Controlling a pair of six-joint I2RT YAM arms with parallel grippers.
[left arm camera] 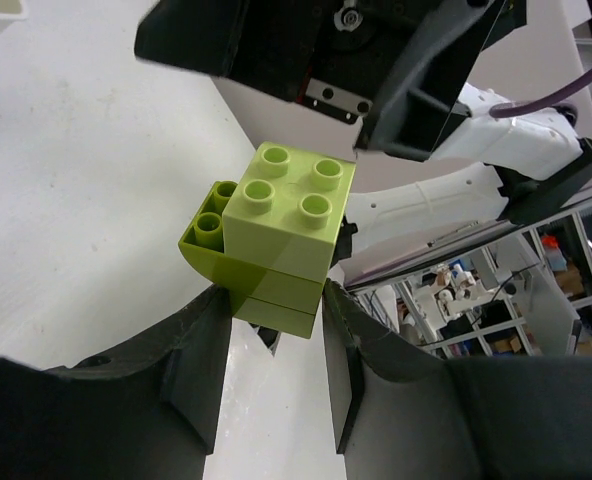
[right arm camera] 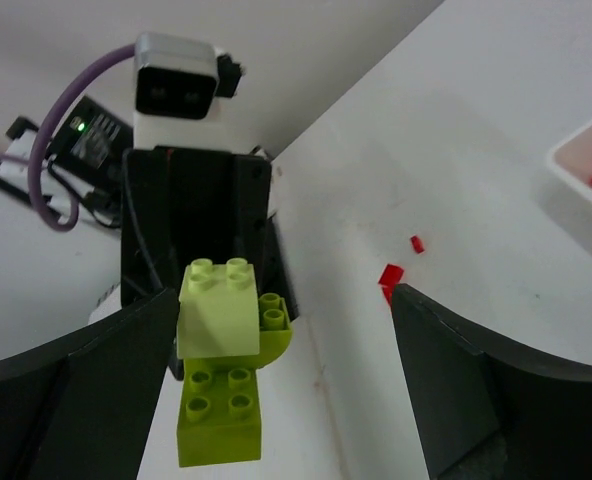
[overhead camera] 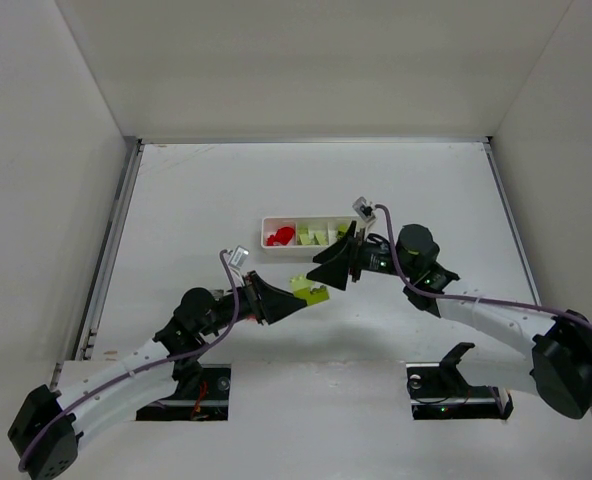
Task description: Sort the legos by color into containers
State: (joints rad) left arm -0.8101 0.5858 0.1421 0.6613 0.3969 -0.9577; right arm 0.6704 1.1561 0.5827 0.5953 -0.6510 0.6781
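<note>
The left gripper [left arm camera: 273,318] was clamped on a cluster of joined yellow-green studded plastic bricks [left arm camera: 281,235]. Its two black fingers [left arm camera: 201,370] pressed the cluster's lower sides, so most of the bricks stood out past the fingertips. The right gripper [right arm camera: 281,300] faced that cluster with its jaws spread wide and holding nothing. The cluster sat just ahead of their gap, closer to one finger.

Just behind the right jaws lay a long, shallow white plastic tray [overhead camera: 276,219]. Bright red bricks [overhead camera: 281,236] were in the compartment farthest from those jaws, and yellow-green bricks [overhead camera: 314,236] were in the middle one. The nearest compartment was partly hidden by the gripper. Two small red pieces [right arm camera: 389,273] lay on the white table [overhead camera: 206,190] beyond the open jaws.
</note>
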